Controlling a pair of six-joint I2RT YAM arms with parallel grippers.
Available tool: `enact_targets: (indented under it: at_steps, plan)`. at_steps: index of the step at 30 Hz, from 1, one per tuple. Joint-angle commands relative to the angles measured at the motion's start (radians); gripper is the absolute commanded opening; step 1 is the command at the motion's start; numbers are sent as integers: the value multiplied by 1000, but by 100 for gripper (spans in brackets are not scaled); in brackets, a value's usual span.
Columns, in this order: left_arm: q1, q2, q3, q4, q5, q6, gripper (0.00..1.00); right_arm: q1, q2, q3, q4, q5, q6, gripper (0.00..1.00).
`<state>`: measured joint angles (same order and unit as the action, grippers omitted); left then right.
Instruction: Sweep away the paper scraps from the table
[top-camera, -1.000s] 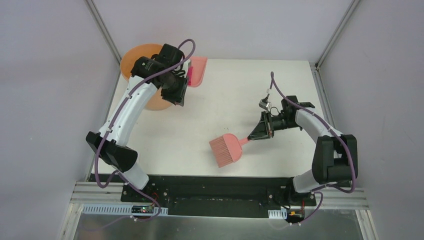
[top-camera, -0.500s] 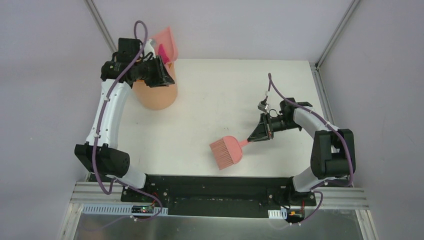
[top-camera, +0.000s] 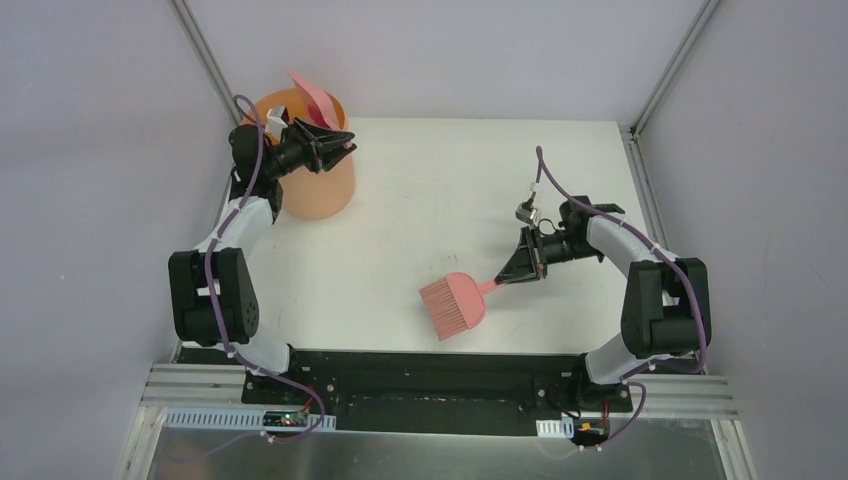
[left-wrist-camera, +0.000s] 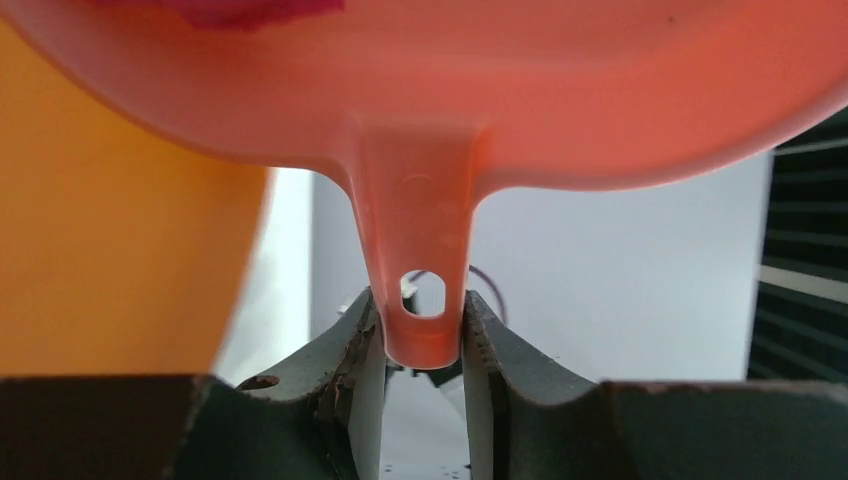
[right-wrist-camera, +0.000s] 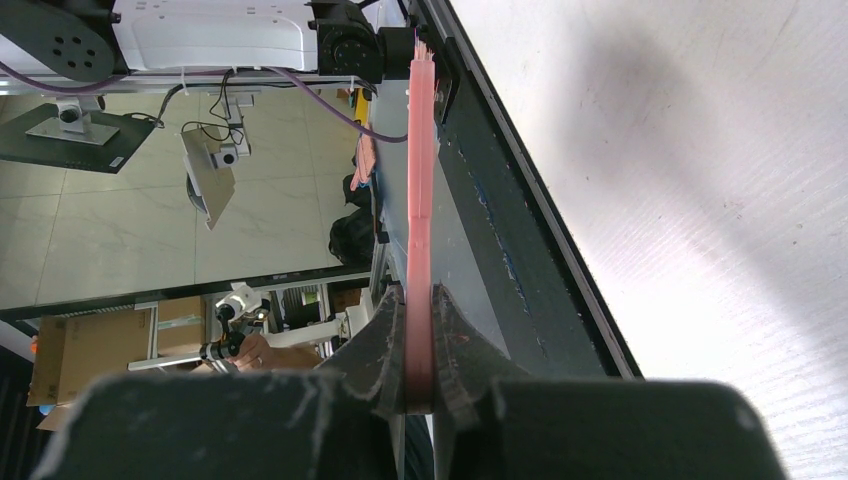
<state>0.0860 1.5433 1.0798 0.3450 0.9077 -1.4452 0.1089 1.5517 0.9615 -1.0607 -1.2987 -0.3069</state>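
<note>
**Dustpan tipped over bin; brush held above table**

Top view. The left gripper (top-camera: 336, 141) is at 10 o'clock of the table (top-camera: 440, 180), raised above the orange bin (top-camera: 320, 195) standing on that far-left corner. It holds the pink dustpan (top-camera: 311, 99) edge-on, the pan over the bin's open mouth.

Left wrist view. Both fingers (left-wrist-camera: 352, 345) are pressed against the rounded end of the dustpan's handle, pinching it just below the hanging hole. The pan fills the top of the view, translucent coral-pink. One paper scrap (left-wrist-camera: 262, 9) lies inside the pan at 11 o'clock: a dark magenta blot with a ragged lower edge, blurred, mostly cut off by the top of the view. Its shape beyond that cannot be told. Orange bin wall at 9 o'clock.

Right gripper (top-camera: 507, 277) is at 4 o'clock of the table, low, pointing toward 8 o'clock. It is closed on the handle of the pink hand brush (top-camera: 452, 303) — bristles fanned out and held above the white tabletop at 6 o'clock, near the front edge.

Right wrist view. The brush shows edge-on as a thin pink strip, with the finger pads clamped flat on either side of it. Matte white table surface at 3 o'clock, black frame edge beside the strip.
</note>
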Motion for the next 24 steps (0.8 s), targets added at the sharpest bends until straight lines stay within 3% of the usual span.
enact_targets:
  at_steps: [1, 9, 11, 14, 16, 19, 24]
  plan:
    - [5, -15, -10, 585, 43, -365, 0, 1, -31, 27, -2, -47, -34, 0]
    - [4, -111, 71, 238, 101, -77, 0, 1, -19, 31, -2, -45, -33, 0]
    - [5, -113, 63, 309, 92, -89, 0, 1, -15, 31, -2, -45, -33, 0]
    - [4, -72, 25, 489, 76, -234, 0, 1, -15, 32, -4, -45, -34, 0]
    - [4, -64, 29, 480, 97, -238, 0, -1, -17, 31, -3, -45, -34, 0]
    - [-18, -123, 72, 255, 126, -26, 0, -1, -19, 32, -2, -44, -34, 0]
    - [-218, -235, 220, -464, 50, 503, 0, 0, -3, 42, -1, -37, -26, 0]
